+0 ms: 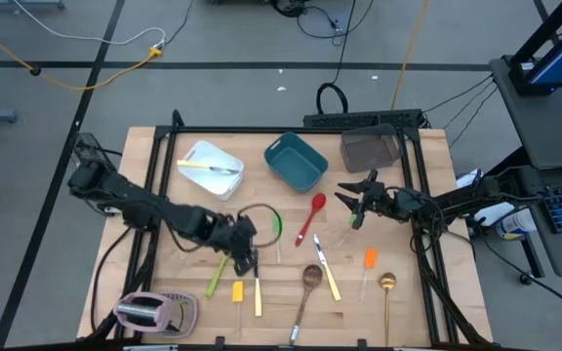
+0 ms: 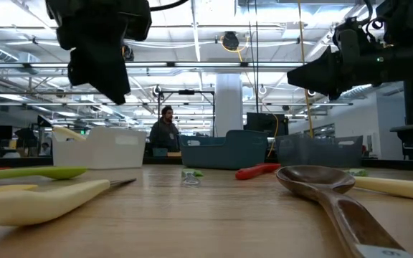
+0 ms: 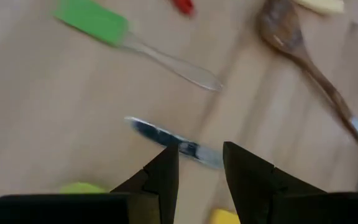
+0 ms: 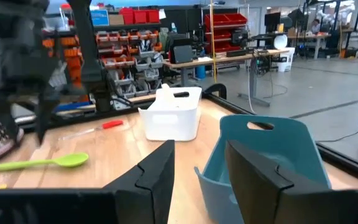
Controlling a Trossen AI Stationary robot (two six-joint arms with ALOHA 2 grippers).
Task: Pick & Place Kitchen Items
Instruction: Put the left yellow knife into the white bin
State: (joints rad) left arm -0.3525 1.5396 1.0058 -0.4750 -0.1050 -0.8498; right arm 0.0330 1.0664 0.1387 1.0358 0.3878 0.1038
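Wooden tabletop (image 1: 164,156) carries the kitchen items (image 1: 310,278) scattered mostly from its centre toward six o'clock in the high view, one yellow-handled knife (image 1: 208,167) already lying in the white tub (image 1: 224,183) at eleven o'clock. Left gripper (image 3: 199,163) hangs low over the centre-left, fingers apart and empty, a steel-bladed knife (image 3: 169,141) on the wood just beyond its tips. Right gripper (image 4: 197,163), at three o'clock, hovers with jaws parted, holding nothing, facing the teal tub (image 4: 263,158).

Grey floor (image 1: 57,107) crossed by cables surrounds the worktop (image 1: 154,166); red-binned shelves (image 4: 225,28) and strip-lit ceiling (image 2: 192,29) beyond.
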